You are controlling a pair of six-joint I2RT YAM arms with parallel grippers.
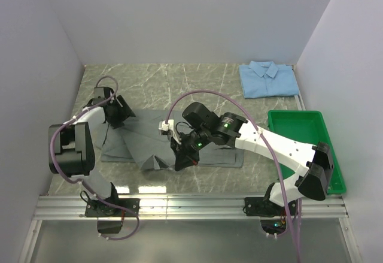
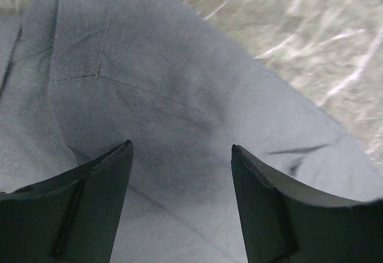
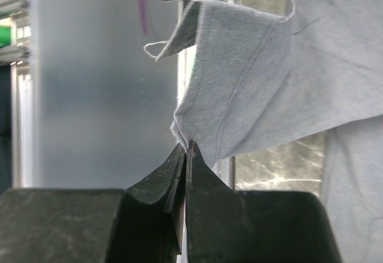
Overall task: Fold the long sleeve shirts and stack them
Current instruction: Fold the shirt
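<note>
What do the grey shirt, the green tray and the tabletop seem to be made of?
Grey shirt: woven cloth, matte; fine weave and stitched seams show. Green tray: likely plastic, smooth, uniform colour. Tabletop: marble-look, veined, reflective; perhaps only printed.

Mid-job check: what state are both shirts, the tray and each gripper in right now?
Grey shirt: part-folded on the table, one edge lifted.
Blue shirt: folded, at the far right corner.
Tray: flat on the table, nothing visible in it.
Left gripper: open, over the grey shirt.
Right gripper: shut on the grey shirt's edge.
</note>
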